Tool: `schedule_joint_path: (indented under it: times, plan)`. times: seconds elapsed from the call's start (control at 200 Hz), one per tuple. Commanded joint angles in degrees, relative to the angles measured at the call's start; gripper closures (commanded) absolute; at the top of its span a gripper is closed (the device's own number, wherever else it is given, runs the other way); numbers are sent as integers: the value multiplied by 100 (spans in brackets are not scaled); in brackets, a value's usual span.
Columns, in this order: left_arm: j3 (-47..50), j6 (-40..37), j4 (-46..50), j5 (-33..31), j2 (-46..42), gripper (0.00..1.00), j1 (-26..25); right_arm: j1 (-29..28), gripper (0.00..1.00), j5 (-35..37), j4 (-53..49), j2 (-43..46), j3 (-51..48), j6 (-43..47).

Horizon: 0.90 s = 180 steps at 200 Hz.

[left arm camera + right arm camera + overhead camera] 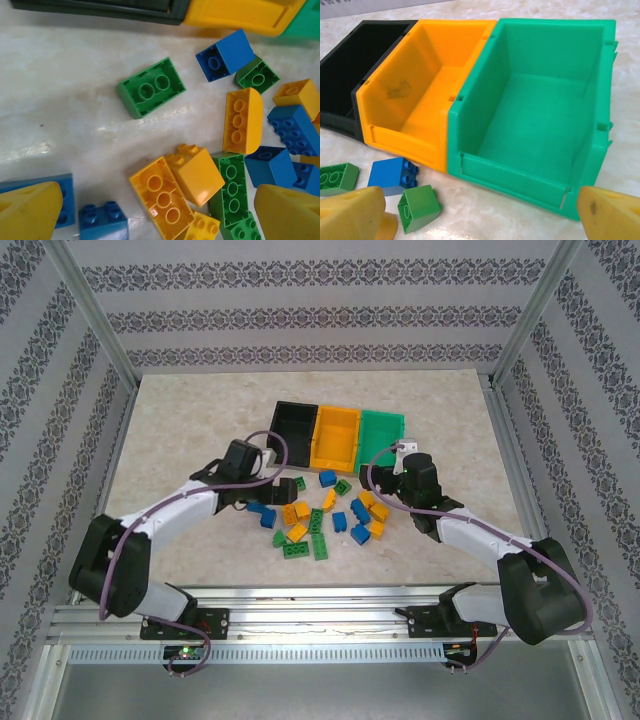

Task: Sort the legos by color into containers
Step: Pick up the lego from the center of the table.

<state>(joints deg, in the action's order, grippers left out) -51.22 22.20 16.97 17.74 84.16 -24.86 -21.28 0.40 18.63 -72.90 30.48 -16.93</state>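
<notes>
The legos (325, 515) were left scattered in a loose pile on the bench (180, 430), just near of the three joined containers (338, 412), which appeared empty, so sorting was judged not yet begun. The left tool (160, 220) was held with jaws apart over the pile, seemingly to pick a brick. The right tool (480, 222) was held apart before the green bin (535, 100), nothing gripped. No writing could be read; only a faint scuff was seen inside the yellow-orange bin (420, 85).

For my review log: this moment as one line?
stage: nothing sorted yet | left gripper: open, empty, above loose studded plastic bricks | right gripper: open, empty, facing empty green plastic bin | yellow-orange plastic bin, black plastic bin: empty
</notes>
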Motion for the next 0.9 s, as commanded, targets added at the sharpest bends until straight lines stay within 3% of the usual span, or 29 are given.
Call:
schedule_joint_path:
  times: [0.0, 0.42, 0.695, 0.894]
  plan:
    - [-695, -248, 813, -577, 520, 2, -209, -78, 2, 180, 131, 13, -86, 50]
    - [-2870, -237, 2211, -1238, 2713, 10, -599, -85, 2, 204, 154, 22, -103, 14]
    - [-3256, -137, 2302, -1542, 3234, 14, -599, -89, 2, 210, 156, 4, -96, 6]
    - [-3320, -133, 2254, -1506, 3381, 42, -603, -88, 2, 224, 149, -20, -92, 7]
